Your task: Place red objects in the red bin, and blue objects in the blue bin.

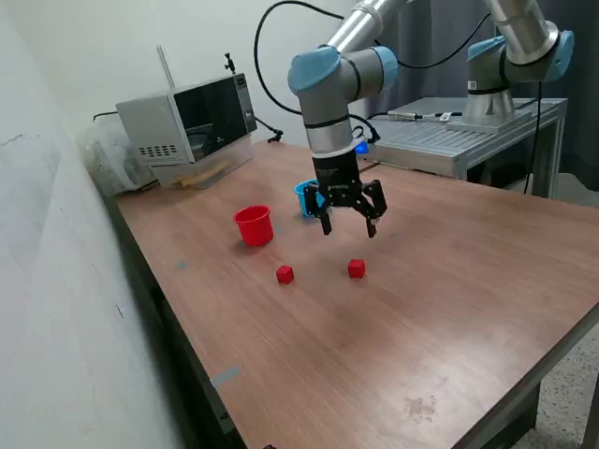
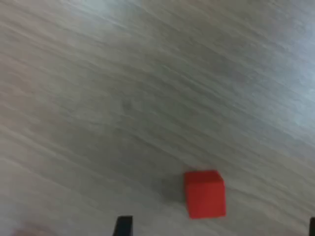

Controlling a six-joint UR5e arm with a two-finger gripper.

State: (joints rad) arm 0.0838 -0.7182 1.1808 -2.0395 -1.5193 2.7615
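Note:
Two small red cubes lie on the wooden table: one (image 1: 284, 274) toward the exterior view's left, one (image 1: 356, 269) toward its right. The red cup (image 1: 254, 225) stands behind them. The light blue cup (image 1: 307, 198) stands further back, partly hidden by my gripper. My gripper (image 1: 348, 223) hangs open and empty above the table, between the blue cup and the right red cube. The wrist view shows one red cube (image 2: 204, 193) on the table and a fingertip (image 2: 123, 226) at the frame edge. No dark blue cubes are in view.
A microwave (image 1: 192, 124) stands at the table's back corner with a plastic bag (image 1: 112, 154) beside it. A second arm (image 1: 510, 56) stands on a metal table (image 1: 468, 131) behind. A wall runs along the exterior view's left.

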